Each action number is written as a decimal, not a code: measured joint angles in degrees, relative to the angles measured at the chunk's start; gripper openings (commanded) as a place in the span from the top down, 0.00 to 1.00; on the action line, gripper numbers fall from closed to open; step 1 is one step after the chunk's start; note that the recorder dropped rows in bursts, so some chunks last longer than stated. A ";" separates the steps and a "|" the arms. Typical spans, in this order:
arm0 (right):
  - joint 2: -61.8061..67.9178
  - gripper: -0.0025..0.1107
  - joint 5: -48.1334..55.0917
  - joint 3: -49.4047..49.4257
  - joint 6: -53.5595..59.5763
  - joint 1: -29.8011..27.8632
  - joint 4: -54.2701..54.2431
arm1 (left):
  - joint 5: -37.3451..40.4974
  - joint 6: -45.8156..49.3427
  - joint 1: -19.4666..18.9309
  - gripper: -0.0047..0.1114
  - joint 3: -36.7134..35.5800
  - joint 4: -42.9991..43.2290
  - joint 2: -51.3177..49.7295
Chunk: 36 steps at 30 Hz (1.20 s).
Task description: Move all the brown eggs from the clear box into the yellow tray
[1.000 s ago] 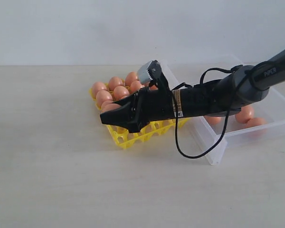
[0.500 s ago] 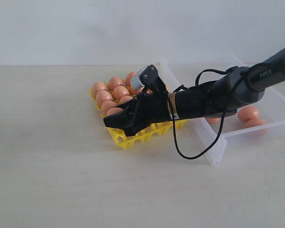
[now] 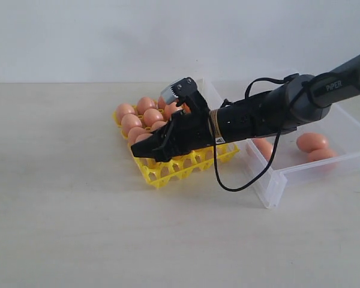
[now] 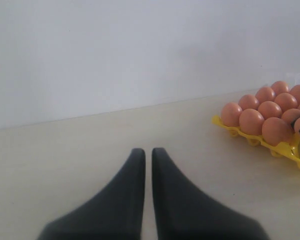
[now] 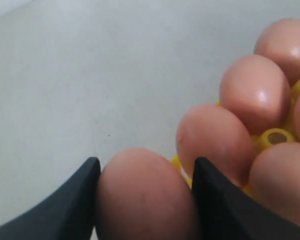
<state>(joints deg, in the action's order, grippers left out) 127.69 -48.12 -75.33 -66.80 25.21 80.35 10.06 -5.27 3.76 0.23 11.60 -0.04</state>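
Lowered toward 8 o'clock of the yellow tray (image 3: 162,176), brown egg (image 5: 145,200) pinched in right fingers (image 5: 65,210), nearly ready for release.

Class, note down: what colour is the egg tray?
Bright yellow. The egg tray shows best in the exterior view.

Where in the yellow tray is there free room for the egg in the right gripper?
Free: the empty cups along the yellow tray's near edge, bordered by bare table and the filled rows. Crowded: the far rows, packed with brown eggs, beside which the right gripper holds its egg.
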 measured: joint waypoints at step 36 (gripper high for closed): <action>0.00 0.47 2.36 -0.57 -4.23 0.00 3.06 | 0.00 0.00 0.00 0.93 0.00 0.00 0.00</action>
<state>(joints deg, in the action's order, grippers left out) 127.69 -45.76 -75.90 -71.04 25.21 83.41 10.06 -5.27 3.76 0.23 11.60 -0.04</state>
